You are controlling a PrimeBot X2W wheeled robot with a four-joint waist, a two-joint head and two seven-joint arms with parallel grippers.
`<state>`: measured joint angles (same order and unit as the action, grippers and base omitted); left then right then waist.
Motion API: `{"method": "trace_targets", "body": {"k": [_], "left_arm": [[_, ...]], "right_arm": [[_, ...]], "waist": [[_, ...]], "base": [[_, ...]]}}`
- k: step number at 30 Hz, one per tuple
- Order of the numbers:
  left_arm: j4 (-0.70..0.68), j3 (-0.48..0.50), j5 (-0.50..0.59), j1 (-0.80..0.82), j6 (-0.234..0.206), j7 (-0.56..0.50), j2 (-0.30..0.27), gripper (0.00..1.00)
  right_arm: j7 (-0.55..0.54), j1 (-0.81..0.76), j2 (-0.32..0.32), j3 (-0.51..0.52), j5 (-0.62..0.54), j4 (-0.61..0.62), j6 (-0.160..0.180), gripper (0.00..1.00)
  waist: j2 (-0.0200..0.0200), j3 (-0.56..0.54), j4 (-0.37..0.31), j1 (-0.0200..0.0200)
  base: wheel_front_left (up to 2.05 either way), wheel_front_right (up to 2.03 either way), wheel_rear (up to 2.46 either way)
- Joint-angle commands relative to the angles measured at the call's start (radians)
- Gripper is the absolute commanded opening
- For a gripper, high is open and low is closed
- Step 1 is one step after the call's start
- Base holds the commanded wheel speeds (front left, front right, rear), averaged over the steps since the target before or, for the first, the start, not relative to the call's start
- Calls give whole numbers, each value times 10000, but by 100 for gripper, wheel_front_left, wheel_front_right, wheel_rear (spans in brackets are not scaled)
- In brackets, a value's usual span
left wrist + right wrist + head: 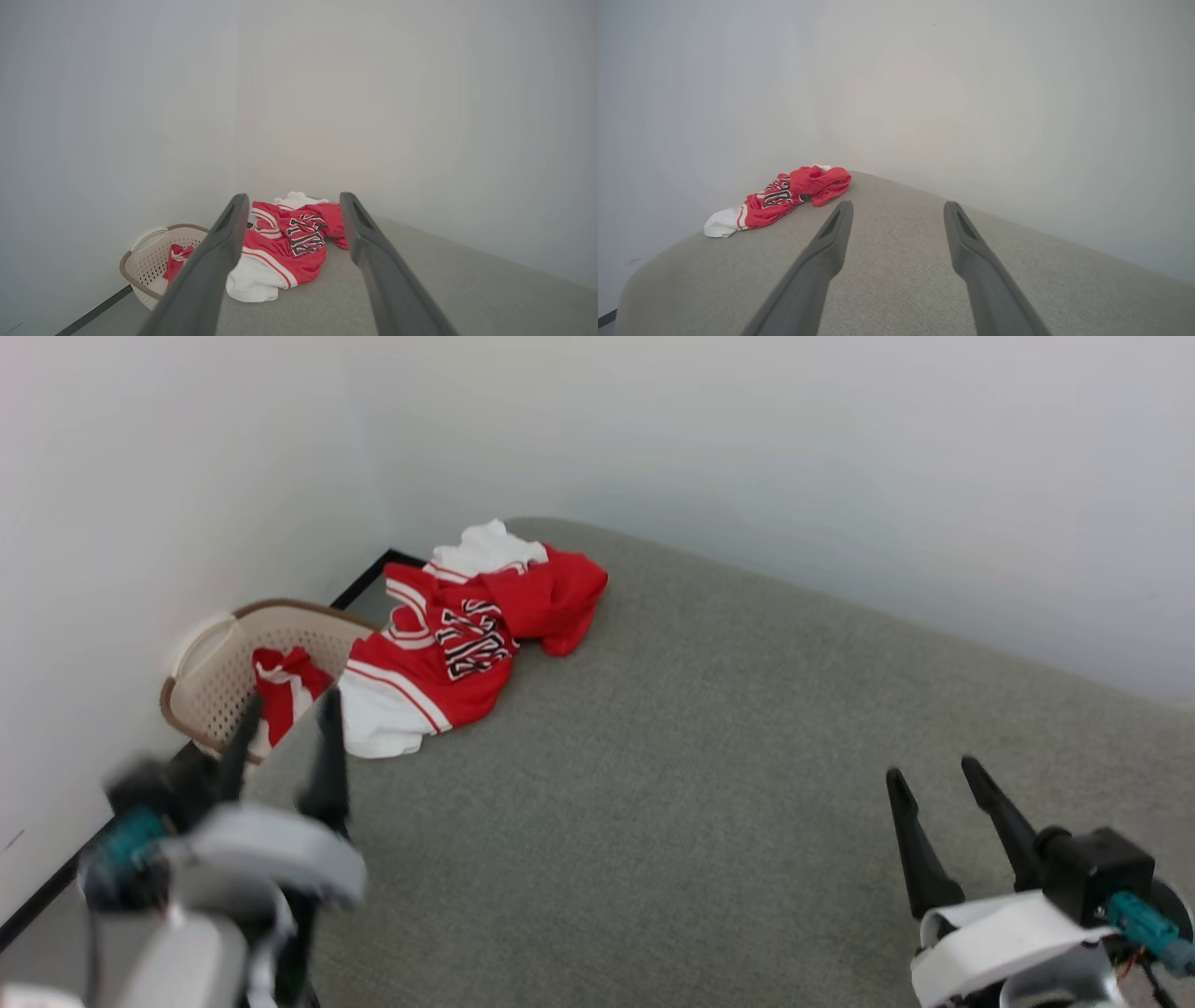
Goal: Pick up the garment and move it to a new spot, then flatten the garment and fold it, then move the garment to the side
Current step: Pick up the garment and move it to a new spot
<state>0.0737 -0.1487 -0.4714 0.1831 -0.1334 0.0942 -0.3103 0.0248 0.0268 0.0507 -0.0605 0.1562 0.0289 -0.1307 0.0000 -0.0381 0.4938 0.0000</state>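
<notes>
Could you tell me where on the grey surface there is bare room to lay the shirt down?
The grey surface is bare right of the garment, along the far wall, and forward to the open right gripper. The far left corner is crowded: the garment lies crumpled, by the basket, with the open left gripper nearby.

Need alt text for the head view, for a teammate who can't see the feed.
A crumpled red and white garment lies at the far left corner of a grey surface, beside a beige basket holding another red cloth. The left gripper and right gripper are open and empty, well short of it.
</notes>
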Motion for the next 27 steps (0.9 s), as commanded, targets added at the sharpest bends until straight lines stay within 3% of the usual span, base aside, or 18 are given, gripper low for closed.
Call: {"method": "trace_targets", "body": {"k": [1, 14, 27], "left_arm": [[183, 120, -287, 690, 239, -288, -138, 100], [2982, 744, -2155, 5240, 1643, -2715, -1097, 100], [6836, 289, -2519, 8250, 1792, -5563, -1679, 100]], "right_arm": [[-151, 276, 91, -10, -145, 254, -1, 100], [-1252, 1804, 1215, -92, -414, 1941, -1, 100], [-1801, 2611, 1736, 46, -386, 3138, -1, 100]], "waist": [[0, 681, -147, 0], [0, 4097, -1518, 0], [0, 6263, -2513, 0]], "base": [[0, 0, 0], [0, 0, 0], [0, 0, 0]]}}
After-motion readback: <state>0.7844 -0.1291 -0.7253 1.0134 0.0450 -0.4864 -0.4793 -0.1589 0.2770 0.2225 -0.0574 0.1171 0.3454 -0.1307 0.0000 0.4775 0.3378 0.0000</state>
